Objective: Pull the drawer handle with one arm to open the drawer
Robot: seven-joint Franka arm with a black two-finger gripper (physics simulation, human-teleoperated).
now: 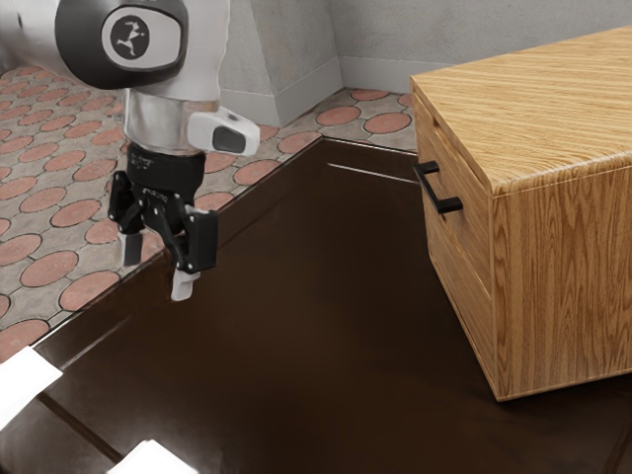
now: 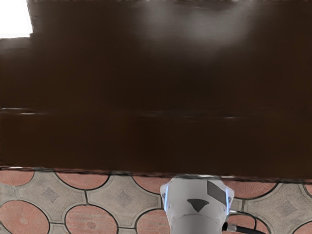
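The spread, empty end effector [image 1: 158, 269] hangs well apart from the drawer handle [image 1: 437, 188] on the partly cropped cabinet [image 1: 553, 197].

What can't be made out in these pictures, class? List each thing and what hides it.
Cabinet: far end cut off by the exterior view's right edge.
White shape: cropped by that view's left edge; unidentifiable.
Arm: upper links cropped by the top edge.
White patch, wrist view: cropped by the corner, featureless.
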